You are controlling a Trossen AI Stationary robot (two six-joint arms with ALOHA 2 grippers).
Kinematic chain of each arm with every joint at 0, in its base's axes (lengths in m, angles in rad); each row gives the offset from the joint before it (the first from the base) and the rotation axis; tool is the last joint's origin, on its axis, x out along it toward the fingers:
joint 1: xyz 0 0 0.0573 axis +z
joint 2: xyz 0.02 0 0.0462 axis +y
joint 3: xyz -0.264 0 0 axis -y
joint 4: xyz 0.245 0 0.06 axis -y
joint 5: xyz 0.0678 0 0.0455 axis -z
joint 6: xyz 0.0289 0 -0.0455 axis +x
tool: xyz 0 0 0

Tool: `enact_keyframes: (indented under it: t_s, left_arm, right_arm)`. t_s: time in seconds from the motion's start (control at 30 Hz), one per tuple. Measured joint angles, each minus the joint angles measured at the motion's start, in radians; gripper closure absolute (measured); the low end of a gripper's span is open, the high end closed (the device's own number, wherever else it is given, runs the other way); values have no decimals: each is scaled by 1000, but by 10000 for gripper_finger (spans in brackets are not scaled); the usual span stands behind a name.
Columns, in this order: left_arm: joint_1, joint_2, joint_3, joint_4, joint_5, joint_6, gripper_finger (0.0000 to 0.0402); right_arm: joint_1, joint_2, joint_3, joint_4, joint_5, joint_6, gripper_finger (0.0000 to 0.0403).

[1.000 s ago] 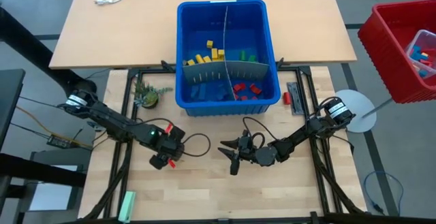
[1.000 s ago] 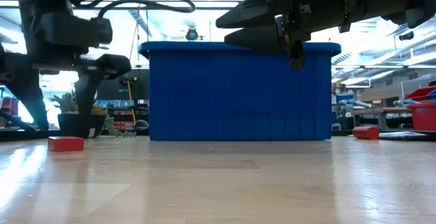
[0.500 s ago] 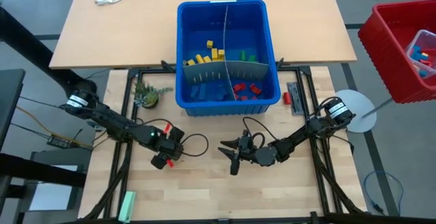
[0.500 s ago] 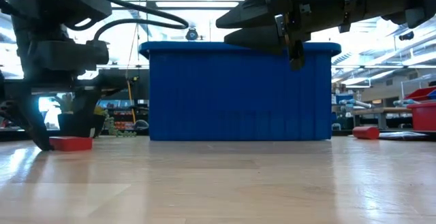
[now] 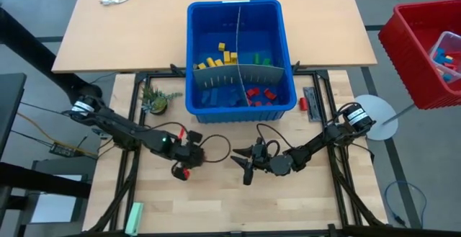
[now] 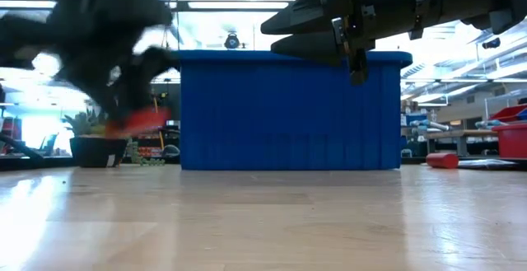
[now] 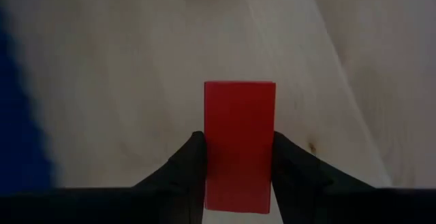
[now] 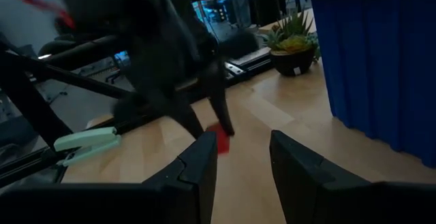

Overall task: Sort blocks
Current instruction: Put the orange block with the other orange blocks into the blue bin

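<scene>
My left gripper (image 5: 184,169) is shut on a small red block (image 7: 240,142) above the wooden table, near and left of the blue bin (image 5: 198,21). In the low view the block (image 6: 136,121) shows blurred, well above the tabletop. The bin's compartments hold yellow blocks (image 5: 216,55), green blocks (image 5: 259,58), blue blocks (image 5: 215,97) and red blocks (image 5: 261,94). My right gripper (image 5: 245,168) hovers level in front of the bin, open, with nothing between its fingers (image 8: 204,166). Another red block (image 5: 303,104) lies on the table right of the bin. My left gripper pinches the red block's two long sides (image 7: 208,157) between its two fingers (image 7: 185,169), at the end nearer the wrist. The fingers slant down from the table's left and lie along the block. The block is lifted clear of the table.
A small potted plant (image 5: 155,101) stands left of the bin. A pale green bar (image 5: 134,217) lies at the near left corner. A red crate (image 5: 425,50) stands off the table's far right. Bare wood (image 5: 238,208) lies between the grippers and the near edge.
My left gripper came down around the red block lying on the table, took hold of it and lifted it clear, moving up and toward the table's right. My right gripper kept still.
</scene>
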Motion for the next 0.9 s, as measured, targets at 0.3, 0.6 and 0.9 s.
enact_keyframes:
  t_s: [0.3, 0.6, 0.9]
  left_arm:
    - [100, -3, 384, 139, -259, 206, 267]
    - [344, 3, 497, 549, -162, 255, 267]
    - [501, 169, 497, 832, -68, 254, 267]
  right_arm:
    - [0, 0, 0, 0, 0, 0, 277]
    - [0, 0, 0, 0, 0, -1, 277]
    - [-2, 0, 0, 0, 0, -1, 277]
